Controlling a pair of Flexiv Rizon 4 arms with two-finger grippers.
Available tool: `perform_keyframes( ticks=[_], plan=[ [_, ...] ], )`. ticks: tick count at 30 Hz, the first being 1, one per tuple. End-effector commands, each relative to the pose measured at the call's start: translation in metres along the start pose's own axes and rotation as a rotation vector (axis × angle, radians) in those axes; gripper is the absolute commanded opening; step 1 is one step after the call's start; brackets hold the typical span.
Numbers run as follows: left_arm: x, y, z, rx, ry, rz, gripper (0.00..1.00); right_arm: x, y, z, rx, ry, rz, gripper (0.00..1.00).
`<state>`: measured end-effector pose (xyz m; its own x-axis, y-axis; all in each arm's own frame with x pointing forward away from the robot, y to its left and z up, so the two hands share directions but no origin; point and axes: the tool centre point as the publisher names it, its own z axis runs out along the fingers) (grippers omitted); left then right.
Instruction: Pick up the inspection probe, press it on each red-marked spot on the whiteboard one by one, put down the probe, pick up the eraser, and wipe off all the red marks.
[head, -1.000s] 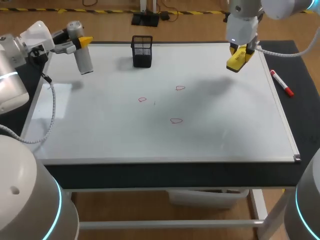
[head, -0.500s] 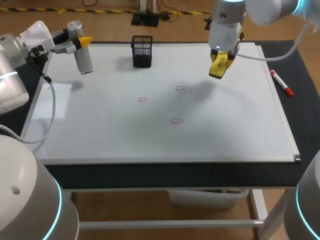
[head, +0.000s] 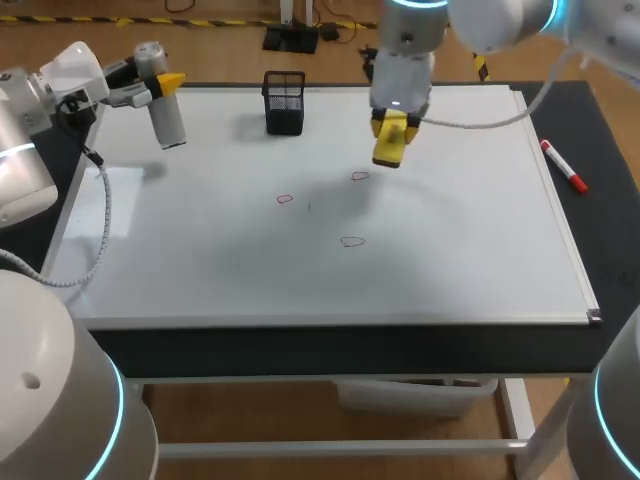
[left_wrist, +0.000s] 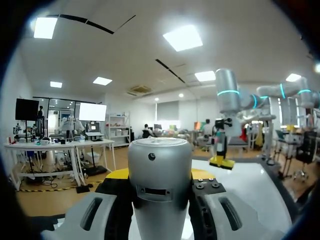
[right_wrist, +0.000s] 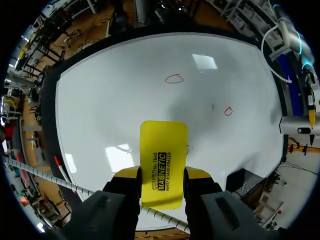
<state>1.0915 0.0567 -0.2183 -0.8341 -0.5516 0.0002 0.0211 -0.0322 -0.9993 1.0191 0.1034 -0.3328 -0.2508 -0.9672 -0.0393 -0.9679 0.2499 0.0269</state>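
Our left arm (head: 45, 95) comes in from the left and is bent at the far left corner of the whiteboard (head: 300, 275). Its left fingers (head: 172, 80), tipped in bright yellow, are closed from both sides on the upper end of the inspection probe (head: 166, 112). The probe is a smooth grey metal cylinder with a flat round cap, and it hangs slightly tilted above that corner of the board. In the left wrist view it fills the space between the two dark fingers.

Our right arm (head: 470, 25) enters from the far right and reaches over the far right part of the board, wrist pointing down. Its right fingers (right_wrist: 126, 180) are clamped on the two long edges of the eraser (head: 390, 138), a flat yellow rectangular block with rounded corners. The eraser is held above the board beside the farthest red mark, and its soft shadow falls on the surface below.

The whiteboard is glossy white with a thin pale frame and lies flat on the dark tabletop (head: 600, 210). Three small red marks (head: 351, 241), drawn as thin loops, sit near its middle. A black mesh pen holder (head: 285, 102), square and open-topped, stands near the far edge. A slim red and white marker (head: 563, 166) lies on the tabletop just right of the board
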Motion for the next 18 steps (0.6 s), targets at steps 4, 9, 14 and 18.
perform_keyframes(
  ticks=[4, 9, 14, 18],
  plan=[
    [0.001, -0.001, 0.000, 0.000, -0.002, 0.001, 0.00, -0.044, 0.014, 0.012, -0.006, 0.044, -0.070, 0.00],
    [0.001, -0.001, 0.000, 0.000, -0.002, 0.001, 0.00, -0.067, 0.027, 0.018, -0.010, 0.049, -0.120, 0.00],
    [0.001, -0.001, 0.000, 0.000, -0.002, 0.001, 0.00, -0.091, 0.040, 0.025, -0.018, 0.051, -0.175, 0.00],
    [0.001, -0.001, 0.000, 0.000, -0.002, 0.001, 0.00, -0.110, 0.050, 0.031, -0.017, 0.049, -0.215, 0.00]
  ],
)
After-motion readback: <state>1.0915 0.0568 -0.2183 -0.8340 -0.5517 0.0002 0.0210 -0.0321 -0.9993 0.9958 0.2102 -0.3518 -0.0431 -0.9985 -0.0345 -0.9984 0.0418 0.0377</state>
